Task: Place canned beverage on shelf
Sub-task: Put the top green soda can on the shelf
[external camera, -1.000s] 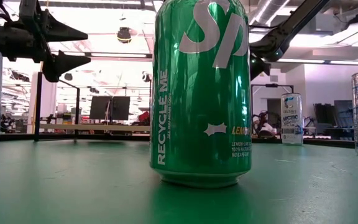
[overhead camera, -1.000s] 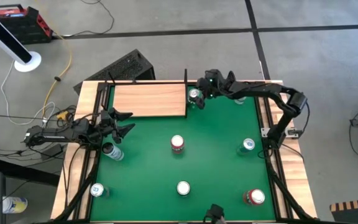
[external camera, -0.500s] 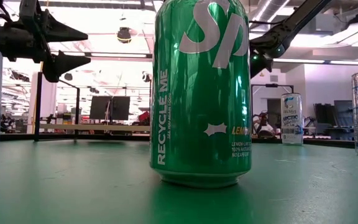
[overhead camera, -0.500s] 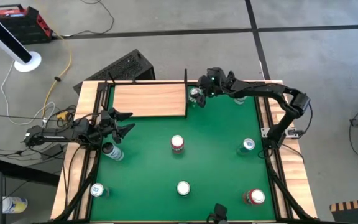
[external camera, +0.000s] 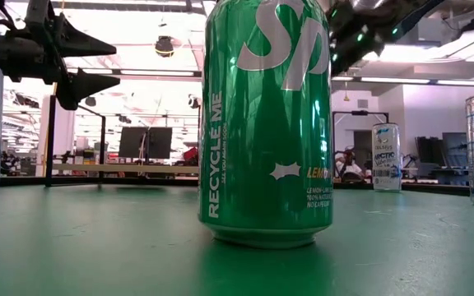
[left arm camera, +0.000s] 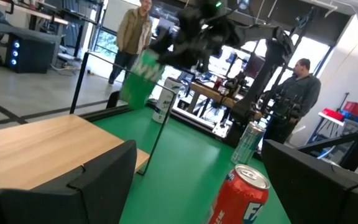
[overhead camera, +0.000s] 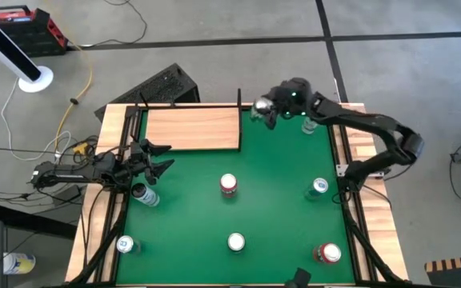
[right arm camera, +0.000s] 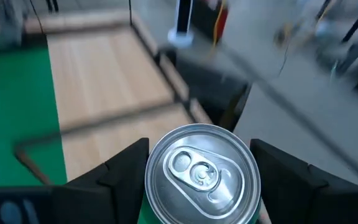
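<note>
The canned beverage, a green aluminium can with a silver lid, is seen from above held off the green desk, just beside the right edge of the flat light-wood shelf at the far side. The right claw is closed on it, at the end of a dark arm bent at the elbow and reaching in from the right. The left arm is stretched low along the desk's left edge, its left claw spread open and empty.

From desk height, a large glossy green can fills the middle, with the left claw's dark fingers apart at upper left.

In the left wrist view, the lifted green can hangs tilted beneath the right claw, above the grained board and its thin black upright; a red can stands close by.

In the right wrist view, the round lid with its pull tab sits between two dark fingers, over the shelf.
</note>
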